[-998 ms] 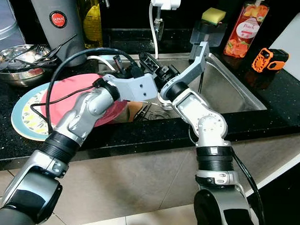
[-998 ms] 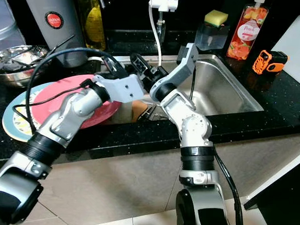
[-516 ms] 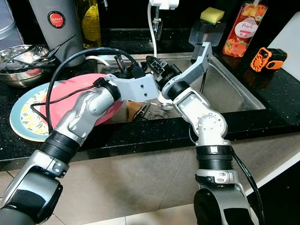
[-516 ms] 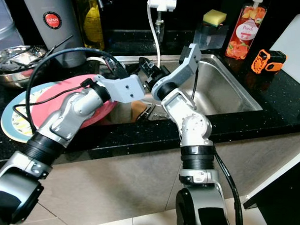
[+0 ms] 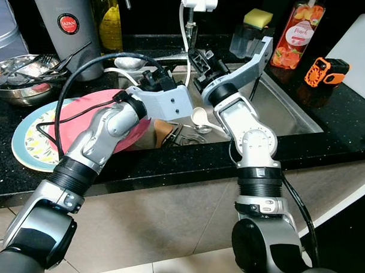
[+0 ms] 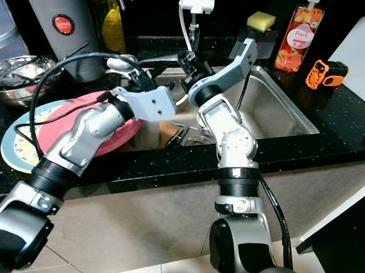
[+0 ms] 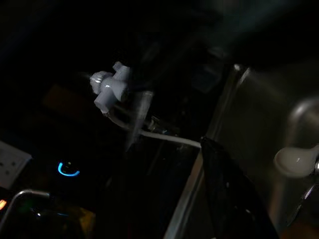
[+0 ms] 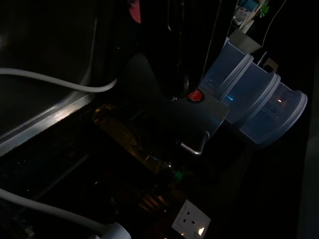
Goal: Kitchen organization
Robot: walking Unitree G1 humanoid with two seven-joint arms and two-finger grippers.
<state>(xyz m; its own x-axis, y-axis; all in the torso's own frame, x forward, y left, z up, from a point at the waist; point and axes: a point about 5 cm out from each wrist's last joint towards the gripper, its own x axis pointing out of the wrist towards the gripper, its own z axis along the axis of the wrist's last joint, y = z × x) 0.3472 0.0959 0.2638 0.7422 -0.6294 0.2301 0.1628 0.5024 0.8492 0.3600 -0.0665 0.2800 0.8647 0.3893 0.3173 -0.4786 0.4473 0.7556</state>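
White round-bowled spoon (image 5: 199, 116): lies low in the stainless steel sink (image 5: 291, 113), beside a tangle of dark metal utensils (image 5: 184, 134) near the front wall.

Head views. Left gripper (image 5: 153, 81) is raised over the sink's left rear corner; right gripper (image 5: 203, 58) is raised at the rear rim, under the white tap fitting (image 5: 198, 1). Neither touches the white spoon. For the left pincer, apart or together cannot be told.
- Shiny metal spoon (image 5: 128, 63) held by its handle in the right gripper, its bowl behind the left gripper.
- Pink round plate (image 5: 90, 103) stacked on a pale patterned plate (image 5: 27, 144), left of the sink.
- Steel bowl of cutlery (image 5: 16, 77); grey cylindrical canister with red badge (image 5: 63, 21); yellow oil bottle (image 5: 111, 23).
- Yellow-green sponge (image 5: 259, 18); peach soap bottle (image 5: 302, 30); orange-and-black gadget (image 5: 326, 71).

Left wrist view. Dim; the tap fitting, the sink wall and the white spoon can be made out.

Right wrist view. Dim; the canister, the oil bottle, stacked clear plastic tubs (image 8: 254, 94), white wall socket (image 8: 192, 224).

Handling note, as judgement: lower one gripper at a time, well apart, to avoid arm contact, and take the white spoon by its handle.

Surface: speckled black stone counter (image 5: 327, 126). Floor: beige tiles (image 5: 167, 232).
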